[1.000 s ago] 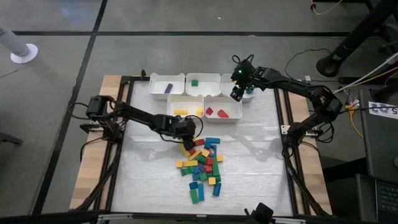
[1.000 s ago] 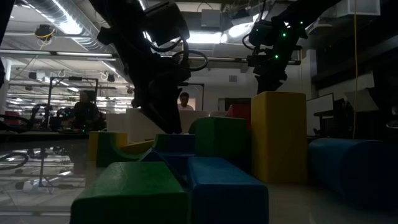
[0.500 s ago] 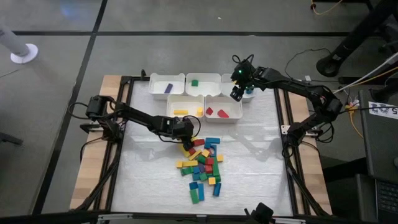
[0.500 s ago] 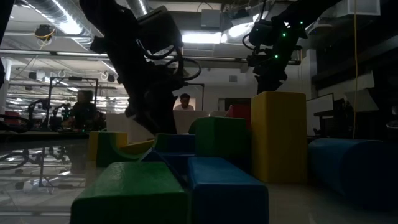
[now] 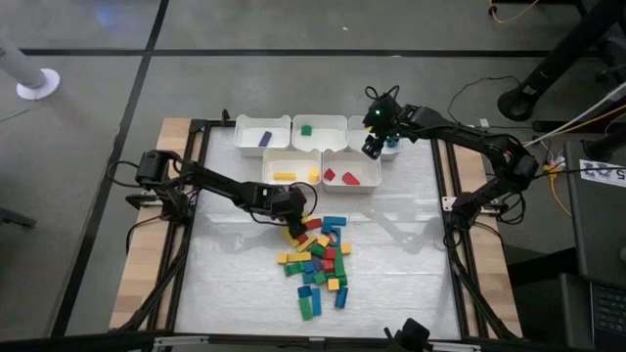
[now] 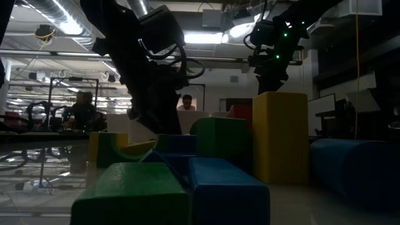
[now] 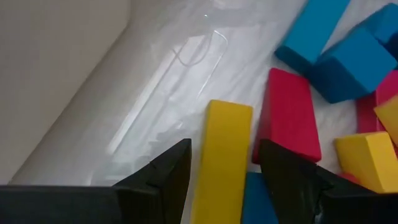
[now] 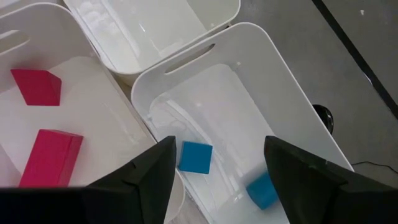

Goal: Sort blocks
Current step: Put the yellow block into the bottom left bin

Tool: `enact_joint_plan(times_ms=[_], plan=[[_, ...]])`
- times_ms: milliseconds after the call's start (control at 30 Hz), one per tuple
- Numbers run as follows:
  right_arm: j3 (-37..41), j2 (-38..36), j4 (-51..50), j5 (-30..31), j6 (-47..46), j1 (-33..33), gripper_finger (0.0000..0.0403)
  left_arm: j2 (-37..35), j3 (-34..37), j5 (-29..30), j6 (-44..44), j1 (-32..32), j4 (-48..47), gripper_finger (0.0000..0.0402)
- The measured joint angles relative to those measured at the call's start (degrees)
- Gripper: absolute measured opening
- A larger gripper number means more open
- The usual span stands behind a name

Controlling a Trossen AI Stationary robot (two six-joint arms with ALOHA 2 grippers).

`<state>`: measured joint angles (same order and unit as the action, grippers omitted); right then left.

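The blocks (image 5: pixel 317 258) lie in a loose pile mid-table: red, yellow, green and blue. My left gripper (image 5: pixel 294 212) is low at the pile's far edge and open. In the left wrist view its fingers (image 7: pixel 168 177) stand on either side of a long yellow block (image 7: pixel 221 155) that lies flat beside a red one (image 7: pixel 287 118). My right gripper (image 5: pixel 373 149) hangs open above the far-right bin (image 8: pixel 273 81). Two blue blocks (image 8: pixel 196 157) lie in that bin, one of them blurred (image 8: pixel 261 190).
Five white bins stand beyond the pile. The far row holds a purple block (image 5: pixel 264 139), a green one (image 5: pixel 306 129) and the blue ones; the near row holds yellow (image 5: pixel 284 176) and red (image 5: pixel 349 179). A black frame (image 5: pixel 445 210) edges the white mat. People show in the room behind (image 6: pixel 82 109).
My left gripper has barely moved, staying low at the pile's far edge. The pile has not moved.
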<state>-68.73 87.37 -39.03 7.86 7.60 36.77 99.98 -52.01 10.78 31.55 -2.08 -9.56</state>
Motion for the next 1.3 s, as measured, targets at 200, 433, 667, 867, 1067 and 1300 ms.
enact_joint_plan(times_ms=[200,433,667,867,1067,1300], plan=[[0.0,0.0,0.0,0.0,0.0,0.0,0.0243,0.8,0.0,-0.1,-2.3,-1.1,-0.2,0.0175],[0.0,0.0,0.0,-0.9,-0.1,0.0,0.0243,2.9,-0.2,0.4,-0.9,-1.3,-0.1,0.0170],[0.0,-0.6,0.0,-7.3,-0.1,0.0,0.0243,1.9,-0.2,-0.1,0.0,-0.9,-0.3,0.0091],[0.0,-4.8,-0.1,-17.5,-0.5,0.0,0.0243,-3.2,-0.2,-0.6,1.2,1.4,0.1,0.0090],[0.0,-13.4,-1.6,-19.5,-3.2,0.0,0.0243,-12.0,-0.2,-0.5,-0.7,5.1,0.4,0.0090],[0.0,-22.1,-9.5,-19.5,-7.9,-2.9,0.0243,-15.5,-0.2,1.7,-7.9,12.3,0.1,0.0095]])
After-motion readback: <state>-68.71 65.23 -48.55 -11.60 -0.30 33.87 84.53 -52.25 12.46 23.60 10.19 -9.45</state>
